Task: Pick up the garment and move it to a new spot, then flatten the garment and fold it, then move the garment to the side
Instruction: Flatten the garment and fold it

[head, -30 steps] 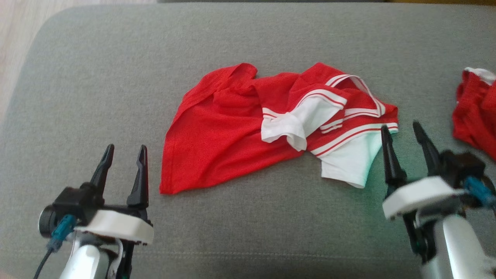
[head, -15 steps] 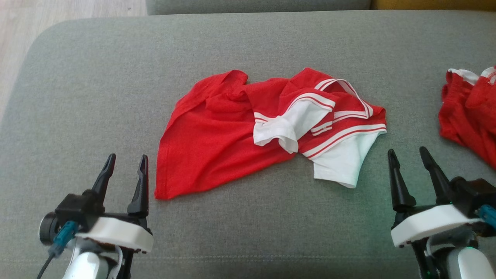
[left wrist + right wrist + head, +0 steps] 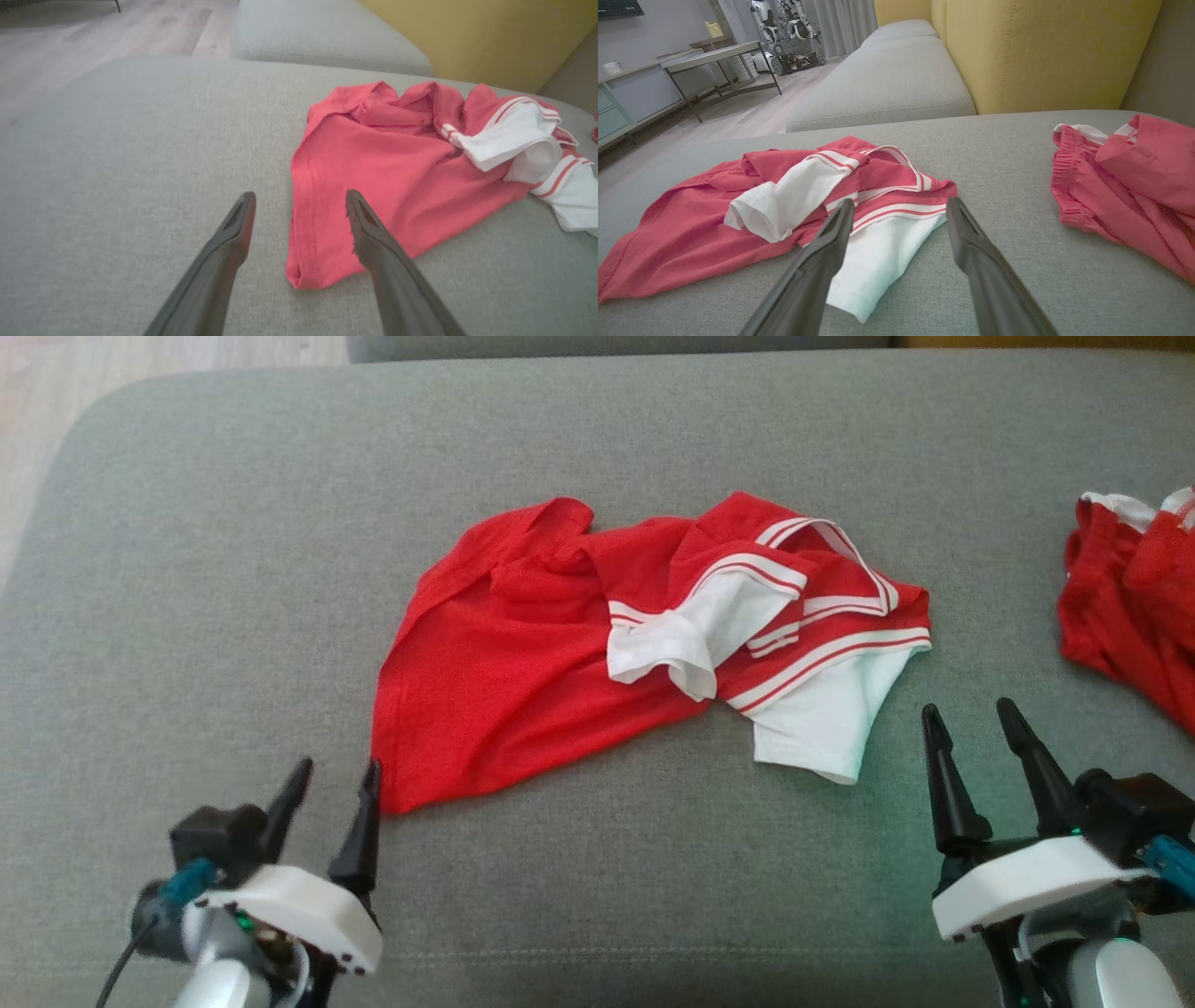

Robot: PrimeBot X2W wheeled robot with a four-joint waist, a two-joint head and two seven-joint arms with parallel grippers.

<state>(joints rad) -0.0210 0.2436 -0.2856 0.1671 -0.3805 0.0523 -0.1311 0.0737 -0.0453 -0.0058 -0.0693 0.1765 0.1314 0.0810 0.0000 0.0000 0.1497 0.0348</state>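
My left hand (image 3: 338,770) is open wide with nothing in it. Its two dark fingers point at the near red corner (image 3: 392,798) of the red and white soft cloth shirt (image 3: 523,681), and that corner lies just beside my inner finger. My right hand (image 3: 965,709) is open wide and empty too. It sits near the white sleeve (image 3: 822,728) but does not touch it. The shirt lies in a messy heap in the middle of the grey cloth sofa seat (image 3: 233,569), with one sleeve flopped over its front. I think I am about to pick it up. To do it well, I should go down low so one finger slides under the cloth. Then I should pinch the corner and the sleeve tight and lift both sides together. I must not grab the sofa cloth. Well apart, on my right, lies another red crumpled cloth (image 3: 1130,607), and I should leave it alone.
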